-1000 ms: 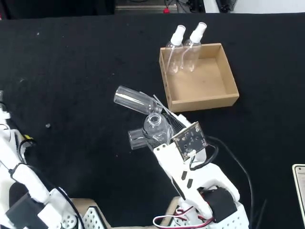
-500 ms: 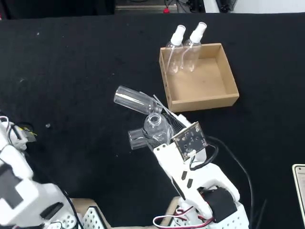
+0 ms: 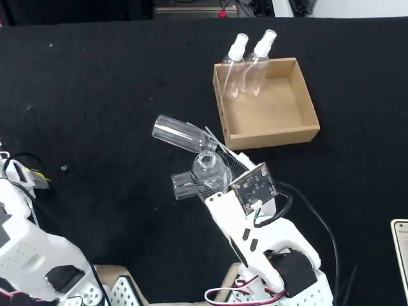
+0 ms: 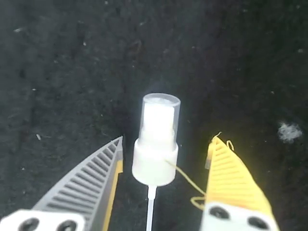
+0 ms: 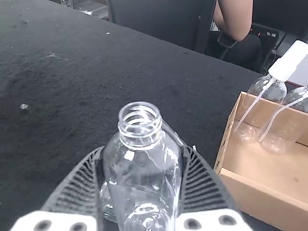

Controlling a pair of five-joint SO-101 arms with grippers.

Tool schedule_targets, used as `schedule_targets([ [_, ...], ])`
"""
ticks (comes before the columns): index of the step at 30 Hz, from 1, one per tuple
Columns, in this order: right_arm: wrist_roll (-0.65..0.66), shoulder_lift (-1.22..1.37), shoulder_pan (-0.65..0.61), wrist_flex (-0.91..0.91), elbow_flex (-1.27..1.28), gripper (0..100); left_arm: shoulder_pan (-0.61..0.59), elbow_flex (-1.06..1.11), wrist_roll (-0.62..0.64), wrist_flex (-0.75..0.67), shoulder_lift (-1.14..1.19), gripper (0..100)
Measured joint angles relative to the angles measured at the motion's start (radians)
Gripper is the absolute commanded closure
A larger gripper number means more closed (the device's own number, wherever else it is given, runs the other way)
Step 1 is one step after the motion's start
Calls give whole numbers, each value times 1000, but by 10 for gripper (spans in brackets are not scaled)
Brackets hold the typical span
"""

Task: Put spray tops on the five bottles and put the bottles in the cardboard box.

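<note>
Standing upright near the cardboard box (image 3: 271, 137), an uncapped bottle (image 5: 142, 163) is clamped in the right gripper (image 5: 143, 153). A second bare bottle (image 3: 180, 134) lies on the black table (image 3: 95, 95) just beside it, and a third bottle (image 3: 183, 185) lies under the fingers. Two capped bottles (image 3: 231, 75) lean inside the box. The left gripper (image 4: 167, 143) is spread around a spray top (image 4: 155, 144), seemingly without touching it.

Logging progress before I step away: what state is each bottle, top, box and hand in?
Held bottle: upright, uncapped, gripped by right hand.
Far table bottle: lying, uncapped.
Near table bottle: lying, neck hidden.
Two boxed bottles: capped, leaning.
Cardboard box: open.
Spray top: between left hand's open fingers.
</note>
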Motion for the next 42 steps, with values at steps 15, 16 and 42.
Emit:
schedule_targets([
  [15,0,0,0,0,0,986,123,-72,-61,94,26,970],
  [16,0,0,0,0,0,986,118,-95,-63,135,26,970],
  [42,-138,0,0,-64,89,986,930,-402,193,381,-925,970],
])
